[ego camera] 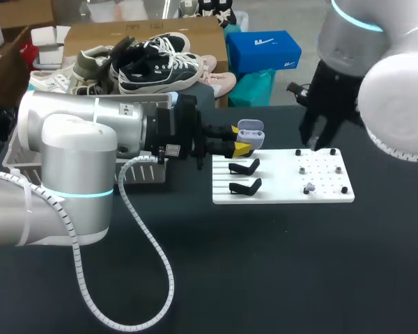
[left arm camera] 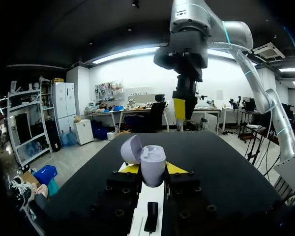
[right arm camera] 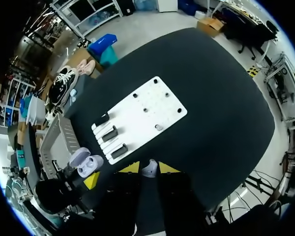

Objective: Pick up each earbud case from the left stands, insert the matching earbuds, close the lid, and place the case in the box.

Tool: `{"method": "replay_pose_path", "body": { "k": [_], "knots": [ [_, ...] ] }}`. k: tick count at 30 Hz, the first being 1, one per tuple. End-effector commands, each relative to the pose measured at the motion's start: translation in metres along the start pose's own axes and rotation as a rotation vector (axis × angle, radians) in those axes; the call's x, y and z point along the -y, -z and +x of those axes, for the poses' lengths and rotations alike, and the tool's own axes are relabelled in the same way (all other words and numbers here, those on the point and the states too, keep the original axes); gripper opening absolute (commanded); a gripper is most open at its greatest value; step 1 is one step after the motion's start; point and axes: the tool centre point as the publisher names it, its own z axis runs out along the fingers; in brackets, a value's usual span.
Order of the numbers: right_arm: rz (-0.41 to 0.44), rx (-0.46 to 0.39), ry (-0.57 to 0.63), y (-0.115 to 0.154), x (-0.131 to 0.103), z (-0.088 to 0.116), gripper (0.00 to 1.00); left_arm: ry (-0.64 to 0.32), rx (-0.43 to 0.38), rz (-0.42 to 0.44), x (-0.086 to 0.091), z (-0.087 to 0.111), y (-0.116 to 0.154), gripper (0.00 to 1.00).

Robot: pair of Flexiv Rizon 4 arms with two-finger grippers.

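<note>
earbud case (left arm camera: 152, 164): lavender, lid open, held up over the far left corner of the white stand board (ego camera: 282, 182).
left gripper (ego camera: 241, 144): yellow tips pinch the case from both sides.
right gripper (right arm camera: 148, 172): closed on a pale earbud (right arm camera: 149, 167), above the board's far edge.
second earbud (ego camera: 308, 188): on the board, near its front edge.
risk: the earbud may miss its pocket or slip out if the case sits tilted; a hard push could twist the case in the pinch.

Head cam: fixed, above/behind me, tilted down on table (ego camera: 265, 278), mid range. L wrist cam: low, close, level along my left gripper (left arm camera: 152, 169) past case (left arm camera: 152, 157) twd my right arm (left arm camera: 189, 44). R wrist cam: high, facing straight down, far off. Shared by all 3: case, white board (ego camera: 292, 182). Head + R also share stands (ego camera: 244, 168).
</note>
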Motion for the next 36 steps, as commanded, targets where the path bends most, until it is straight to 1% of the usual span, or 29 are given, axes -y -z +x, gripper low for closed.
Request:
{"method": "replay_pose_path", "body": {
  "k": [1,10,16,20,23,25,36],
  "knots": [
    [0.021,0.052,-0.008,0.007,-0.015,0.010,0.00,-0.001,0.003,-0.001,0.000,0.001,0.000,0.00],
    [0.000,0.087,-0.027,0.005,-0.039,0.018,0.00,-0.001,0.003,-0.001,0.000,0.001,0.000,0.00],
    [-0.007,0.102,-0.024,0.005,-0.054,0.019,0.00,-0.001,0.003,-0.001,0.000,0.001,0.000,0.00],
    [-0.013,0.114,-0.014,0.007,-0.062,0.015,0.00,-0.001,0.003,-0.001,0.000,0.001,0.000,0.00],
    [-0.020,0.112,-0.007,0.007,-0.066,0.011,0.00,-0.001,0.003,-0.001,0.000,0.001,0.000,0.00],
    [-0.040,0.084,0.005,0.005,-0.069,0.009,0.00,-0.001,0.003,-0.001,0.000,0.001,0.000,0.00],
    [-0.055,0.085,0.006,-0.002,-0.076,0.004,0.00,-0.001,0.003,-0.001,0.000,0.001,0.000,0.00]
  ]
}}
